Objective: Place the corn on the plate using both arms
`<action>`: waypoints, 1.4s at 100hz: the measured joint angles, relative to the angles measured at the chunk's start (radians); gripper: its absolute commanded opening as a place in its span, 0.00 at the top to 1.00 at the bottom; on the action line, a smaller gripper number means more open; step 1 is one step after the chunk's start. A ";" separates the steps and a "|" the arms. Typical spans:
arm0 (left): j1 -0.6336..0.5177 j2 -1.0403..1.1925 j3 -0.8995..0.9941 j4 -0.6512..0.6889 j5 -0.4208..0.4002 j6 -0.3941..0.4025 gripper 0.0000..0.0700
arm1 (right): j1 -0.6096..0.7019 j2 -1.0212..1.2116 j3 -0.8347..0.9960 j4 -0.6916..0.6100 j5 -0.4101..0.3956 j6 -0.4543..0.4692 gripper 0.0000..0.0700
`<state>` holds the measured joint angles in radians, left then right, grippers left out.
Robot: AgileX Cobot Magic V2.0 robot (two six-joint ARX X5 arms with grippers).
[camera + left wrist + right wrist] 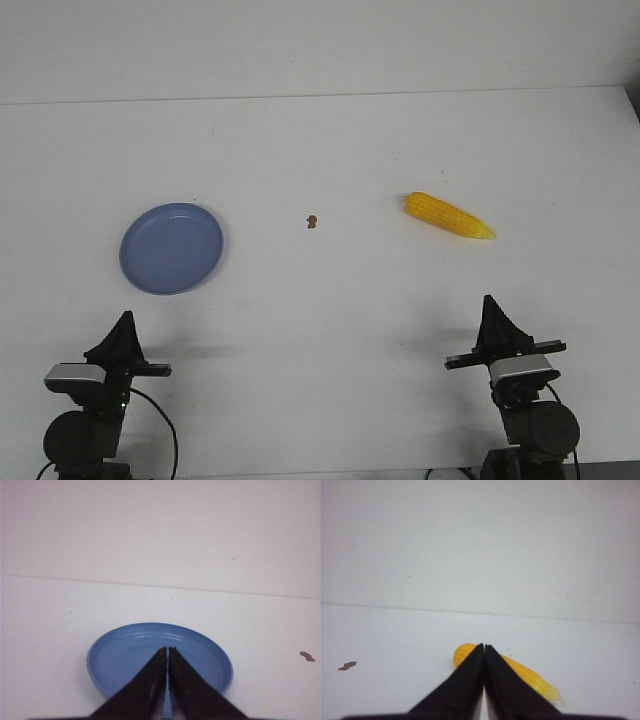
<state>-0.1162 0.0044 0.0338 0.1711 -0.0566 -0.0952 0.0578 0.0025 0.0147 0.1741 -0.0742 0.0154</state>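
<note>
Yellow, tapered corn cob [449,215] lies bare on the white table [330,300], ahead of the right gripper [489,302] and well apart from the round periwinkle-blue plate [171,248] on the left. We find both grippers, left [126,318] included, with fingers pressed together and holding nothing. We judge each arm parked facing its own object, ready to start.

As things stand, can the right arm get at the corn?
Probably yes. The corn lies alone on bare table straight ahead of the right pincer, nothing between them. The pincer is shut and would need to open.
</note>
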 measured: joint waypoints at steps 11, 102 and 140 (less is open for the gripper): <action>0.000 0.000 0.000 0.000 0.000 0.000 0.98 | 0.000 0.000 0.000 0.000 0.000 0.000 0.99; 0.000 0.000 0.001 0.000 0.000 0.000 0.98 | 0.000 0.000 0.000 0.090 0.000 0.001 0.99; 0.000 0.079 0.251 -0.166 -0.013 -0.035 0.98 | 0.000 0.035 0.252 -0.317 0.026 0.066 0.99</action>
<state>-0.1162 0.0837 0.2852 0.0055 -0.0696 -0.1303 0.0578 0.0376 0.2668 -0.1425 -0.0483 0.0814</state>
